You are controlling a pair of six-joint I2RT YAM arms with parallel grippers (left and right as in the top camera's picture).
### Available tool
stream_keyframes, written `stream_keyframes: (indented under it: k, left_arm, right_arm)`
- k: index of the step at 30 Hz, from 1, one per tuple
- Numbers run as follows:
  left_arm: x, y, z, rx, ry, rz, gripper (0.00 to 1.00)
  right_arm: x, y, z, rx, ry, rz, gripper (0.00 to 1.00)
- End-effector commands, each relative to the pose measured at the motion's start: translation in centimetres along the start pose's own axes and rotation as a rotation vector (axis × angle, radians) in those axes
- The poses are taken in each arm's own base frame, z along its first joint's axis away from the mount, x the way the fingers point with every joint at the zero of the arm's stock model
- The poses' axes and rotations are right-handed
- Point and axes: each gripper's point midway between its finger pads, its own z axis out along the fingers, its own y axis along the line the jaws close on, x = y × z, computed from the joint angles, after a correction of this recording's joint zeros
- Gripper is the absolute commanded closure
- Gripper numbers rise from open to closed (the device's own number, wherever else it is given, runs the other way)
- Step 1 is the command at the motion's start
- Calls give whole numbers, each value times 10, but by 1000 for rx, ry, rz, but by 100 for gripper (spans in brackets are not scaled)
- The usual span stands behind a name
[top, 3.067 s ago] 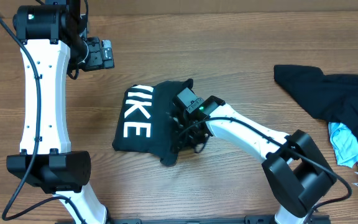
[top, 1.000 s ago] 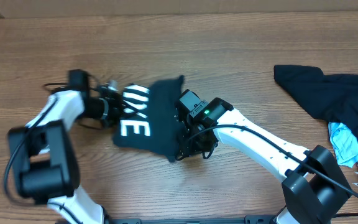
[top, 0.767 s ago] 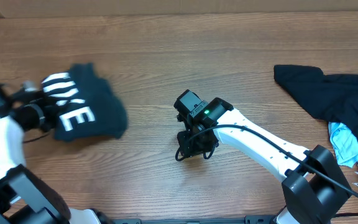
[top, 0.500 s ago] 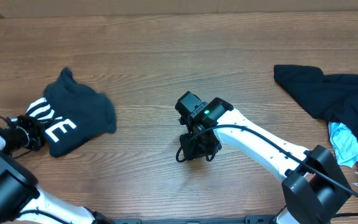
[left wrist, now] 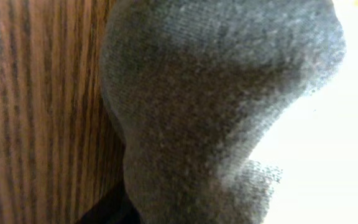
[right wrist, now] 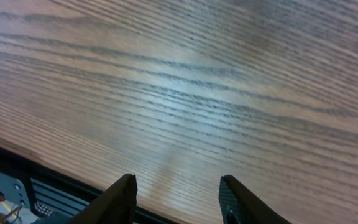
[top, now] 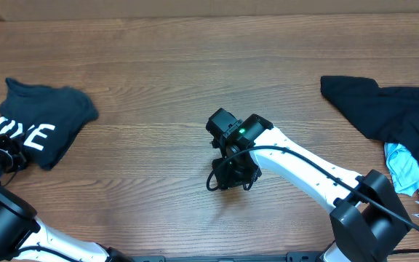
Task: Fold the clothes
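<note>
The dark navy T-shirt (top: 46,120) with white block letters lies bunched at the table's far left edge. My left gripper (top: 7,154) is at its lower left corner, shut on the fabric. In the left wrist view dark cloth (left wrist: 216,112) fills the middle and hides the fingers, with bare wood down the left side. My right gripper (top: 231,175) hangs over bare table in the middle, far from the shirt. Its two fingers (right wrist: 124,200) stand apart in the right wrist view, with only wood grain between them, so the right gripper (right wrist: 179,190) is open.
A heap of dark clothes (top: 380,109) lies at the right edge with a light blue garment (top: 409,171) below it. The right wrist view shows the table's front edge and a black rail (right wrist: 36,186) beyond it.
My left gripper has dragged the T-shirt from the table's middle all the way to the far left. The right gripper stayed in the middle, now over bare wood.
</note>
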Motion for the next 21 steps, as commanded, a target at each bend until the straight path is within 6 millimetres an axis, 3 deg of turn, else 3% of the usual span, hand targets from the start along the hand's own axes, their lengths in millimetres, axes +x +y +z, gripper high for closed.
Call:
stream_keyframes:
  k: [1,5,9,12,17,19,21]
  left_arm:
    - [18,1,19,-54,-7,-57,96]
    - [54,-3,35,-83,58,-34,96]
    - [76,14,35,-160,129,-75,95]
    - [77,13,25,-124,200,-77,45]
    - [61,17,2,-102,212,-115,40]
    - [58,1,-8,-41,214,-62,40]
    - [58,-29,-26,70,215,74,40]
  right_arm:
    - [0,4,-11,-17,-25,-12,53]
    - [1,5,-11,-20,-23,-12,53]
    - [0,5,-11,-20,-24,-12,53]
    - [1,5,-11,-20,-23,-13,53]
    - [0,5,-11,-20,-24,-13,54]
    - [1,5,-11,-20,-23,-13,54]
    - [0,5,-11,-20,-23,-13,54]
